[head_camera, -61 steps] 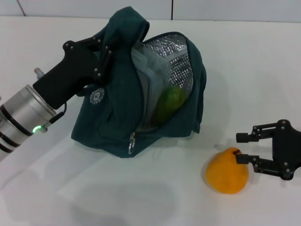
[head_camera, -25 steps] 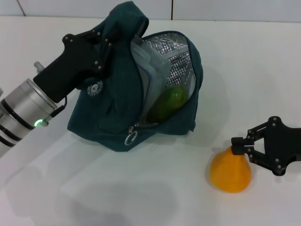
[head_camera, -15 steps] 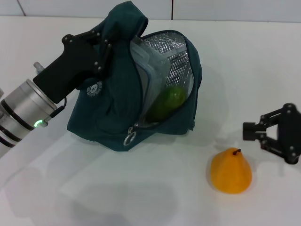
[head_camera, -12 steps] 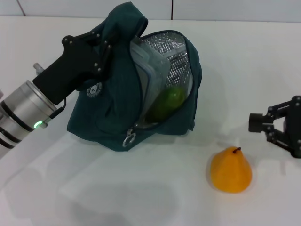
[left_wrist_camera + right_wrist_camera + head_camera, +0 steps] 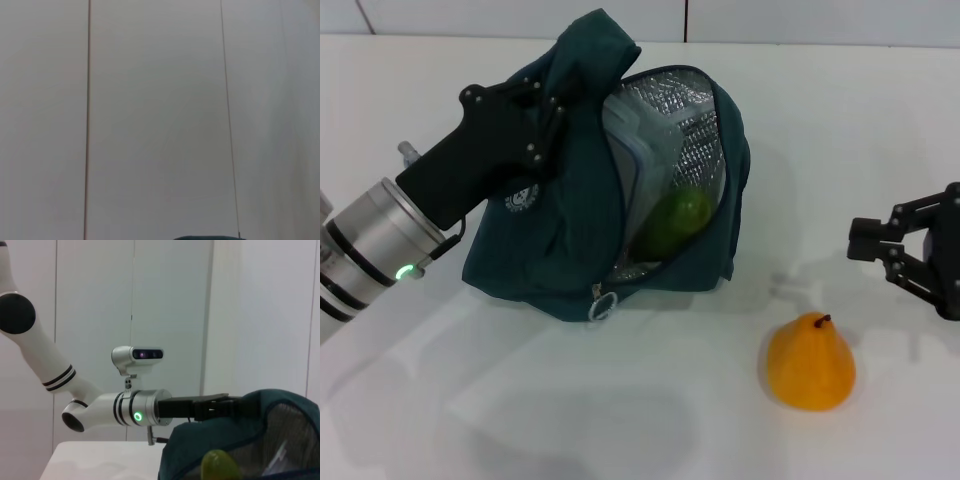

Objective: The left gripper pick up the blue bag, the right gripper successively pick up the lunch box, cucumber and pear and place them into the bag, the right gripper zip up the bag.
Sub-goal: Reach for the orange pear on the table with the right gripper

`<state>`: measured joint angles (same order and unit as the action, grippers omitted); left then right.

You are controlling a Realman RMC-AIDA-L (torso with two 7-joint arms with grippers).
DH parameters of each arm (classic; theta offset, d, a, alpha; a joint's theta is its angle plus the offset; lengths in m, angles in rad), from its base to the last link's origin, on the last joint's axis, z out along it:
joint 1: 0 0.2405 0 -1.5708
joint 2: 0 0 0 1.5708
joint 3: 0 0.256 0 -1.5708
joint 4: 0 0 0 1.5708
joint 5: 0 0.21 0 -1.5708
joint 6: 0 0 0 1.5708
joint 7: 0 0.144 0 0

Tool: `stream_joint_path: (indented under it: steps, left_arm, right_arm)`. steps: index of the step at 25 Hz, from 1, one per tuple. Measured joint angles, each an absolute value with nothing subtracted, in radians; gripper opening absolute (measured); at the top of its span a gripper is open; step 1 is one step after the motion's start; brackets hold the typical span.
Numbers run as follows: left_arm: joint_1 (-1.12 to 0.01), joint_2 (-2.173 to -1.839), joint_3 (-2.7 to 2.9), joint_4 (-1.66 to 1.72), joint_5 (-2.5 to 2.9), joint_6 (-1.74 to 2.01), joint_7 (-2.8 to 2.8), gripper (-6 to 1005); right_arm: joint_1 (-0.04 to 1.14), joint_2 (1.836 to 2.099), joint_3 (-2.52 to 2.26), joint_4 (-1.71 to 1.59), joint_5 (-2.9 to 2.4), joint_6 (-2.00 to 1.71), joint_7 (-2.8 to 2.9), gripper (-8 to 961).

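Bag point(image 5: 570, 220) held up by left gripper point(image 5: 558, 112) clamped on its top — mouth open, lunch box point(image 5: 640, 160) and cucumber point(image 5: 672, 222) inside. Pear point(image 5: 809, 362) on table (upright); right gripper point(image 5: 880, 255) nearly closed, apart.

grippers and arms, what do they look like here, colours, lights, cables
The left gripper is a black two-fingered claw with silver screws on a black housing, joined to a silver cylindrical arm with dark rings, a small green light and a thin black cable. The right gripper is a matching black linkage claw with silver screws; its arm is out of view.
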<state>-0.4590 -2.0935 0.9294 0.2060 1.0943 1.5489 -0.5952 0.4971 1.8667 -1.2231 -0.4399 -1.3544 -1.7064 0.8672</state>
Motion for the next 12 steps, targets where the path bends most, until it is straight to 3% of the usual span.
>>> stream_joint_path:
  steps: [6, 12]
  left_arm:
    - [-0.459, -2.093, 0.93, 0.204, 1.095, 1.549, -0.595, 64]
    - [-0.459, -2.092, 0.938, 0.206, 1.097, 1.549, -0.595, 64]
  right_arm:
    - [0.464, 1.914, -1.181, -0.445, -1.354, -1.668, 0.786, 124]
    - [0.442, 1.934, -1.155, -0.499, -1.388, -1.625, 0.827, 132]
